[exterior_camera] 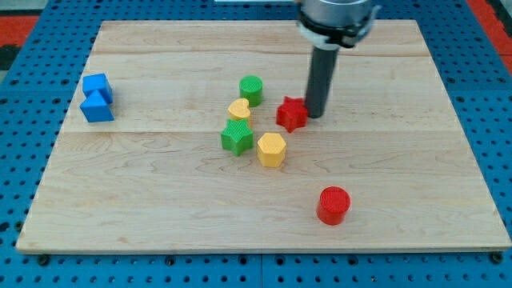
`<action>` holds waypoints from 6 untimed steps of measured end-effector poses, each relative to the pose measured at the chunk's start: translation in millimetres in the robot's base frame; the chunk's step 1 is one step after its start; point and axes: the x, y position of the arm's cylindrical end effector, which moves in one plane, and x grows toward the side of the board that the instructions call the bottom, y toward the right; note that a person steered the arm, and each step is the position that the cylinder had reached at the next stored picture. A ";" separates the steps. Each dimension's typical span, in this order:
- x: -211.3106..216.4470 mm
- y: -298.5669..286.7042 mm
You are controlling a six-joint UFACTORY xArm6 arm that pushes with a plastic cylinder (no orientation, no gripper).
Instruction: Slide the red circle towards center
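Here, wooden board (pixel 120 200) rests on blue pegboard (pixel 24 264).

The arm's grey housing (pixel 336 18) is cut off by the view's top edge. My tip (pixel 315 117) sits at 3 o'clock of the red star block (pixel 292 114), its very end partly hidden behind that block. The green cylinder (pixel 251 90) is overlapped at 7 o'clock by the yellow heart block (pixel 238 110)

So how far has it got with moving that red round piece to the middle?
Nothing looks done: the red circle sits low on the view's right, away from the middle cluster. My tip is beside the red star, not the circle. Left: go behind the circle and push it up-left.
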 end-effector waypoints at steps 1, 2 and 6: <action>8.9 2.3; 93.9 82.7; 106.9 38.6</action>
